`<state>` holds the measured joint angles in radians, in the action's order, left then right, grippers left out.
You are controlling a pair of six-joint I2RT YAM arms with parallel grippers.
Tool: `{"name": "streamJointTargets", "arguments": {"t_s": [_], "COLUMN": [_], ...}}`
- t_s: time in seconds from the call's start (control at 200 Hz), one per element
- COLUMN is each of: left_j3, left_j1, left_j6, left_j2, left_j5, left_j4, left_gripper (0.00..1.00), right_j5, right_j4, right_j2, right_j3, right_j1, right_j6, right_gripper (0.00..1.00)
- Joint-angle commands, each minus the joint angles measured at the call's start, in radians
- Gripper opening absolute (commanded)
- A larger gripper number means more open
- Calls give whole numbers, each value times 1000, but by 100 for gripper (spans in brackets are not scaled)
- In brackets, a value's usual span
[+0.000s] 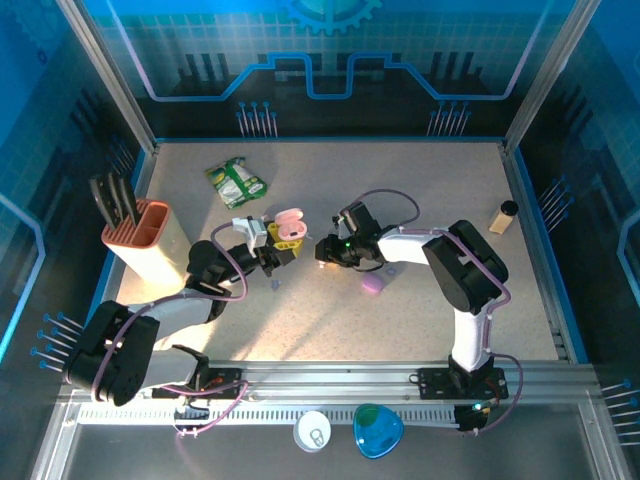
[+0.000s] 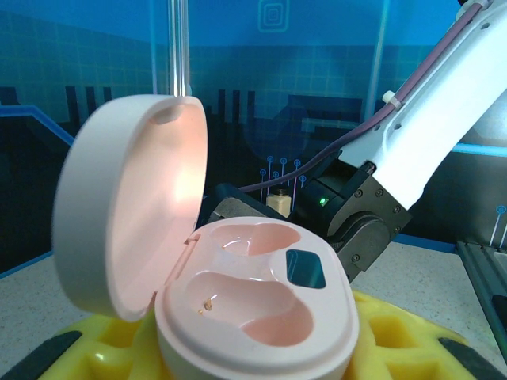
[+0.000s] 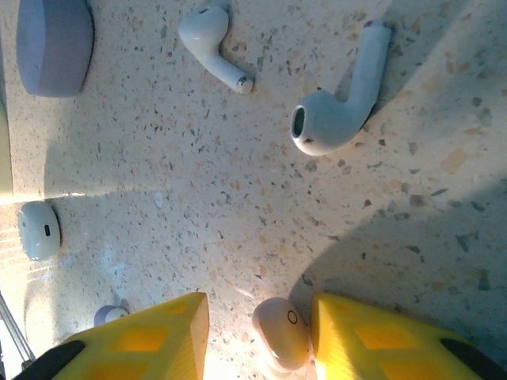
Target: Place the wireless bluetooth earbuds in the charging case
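Left fingers (image 2: 400, 340) clamp pink charging case (image 2: 253, 317), lid up, wells exposed for loading. Right fingers (image 3: 372, 336) straddle pinkish earbud (image 3: 281, 340) on bench (image 3: 238, 198), not yet pinched.

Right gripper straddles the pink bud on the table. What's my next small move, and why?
Probably close the right gripper: the pink earbud sits between its yellow fingers, touching one, with a gap to the other. The open pink case has empty wells waiting.
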<state>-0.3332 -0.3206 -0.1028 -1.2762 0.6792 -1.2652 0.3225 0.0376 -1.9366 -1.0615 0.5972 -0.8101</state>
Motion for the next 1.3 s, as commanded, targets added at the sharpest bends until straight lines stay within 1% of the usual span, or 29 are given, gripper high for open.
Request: {"name": "streamJointTargets", "arguments": {"t_s": [0.0,0.04,0.15,0.445,0.605,0.715,0.885,1.101,1.166,1.296], "left_j3": [5,7,10,11,10,7,5,-4,-5,-15], "left_j1": [9,9,9,9,9,9,9,9,9,9], "left_j6": [2,3,5,14,19,28,61,100,102,121], "left_j2": [12,12,14,11,8,7,21,37,35,34], "left_j5": [31,30,29,26,24,16,-7,-33,-35,-27], "left_j4": [-22,-23,-21,-14,-7,9,66,142,151,203], "left_gripper": [31,31,31,31,31,31,31,31,31,30], "right_j5": [6,7,0,-85,-137,-206,-374,-542,-575,-596], "right_j4": [-29,-30,-48,-164,-205,-242,-297,-368,-357,-287], "right_j2": [-31,-33,-29,-7,7,28,96,185,230,348], "right_j3": [-8,-8,-12,-39,-50,-59,-49,-33,-7,66], "right_j1": [13,13,16,36,51,64,84,109,116,125], "right_j6": [20,25,50,144,170,181,197,238,247,302], "right_gripper": [38,36,33,25,23,23,22,23,23,23]}}
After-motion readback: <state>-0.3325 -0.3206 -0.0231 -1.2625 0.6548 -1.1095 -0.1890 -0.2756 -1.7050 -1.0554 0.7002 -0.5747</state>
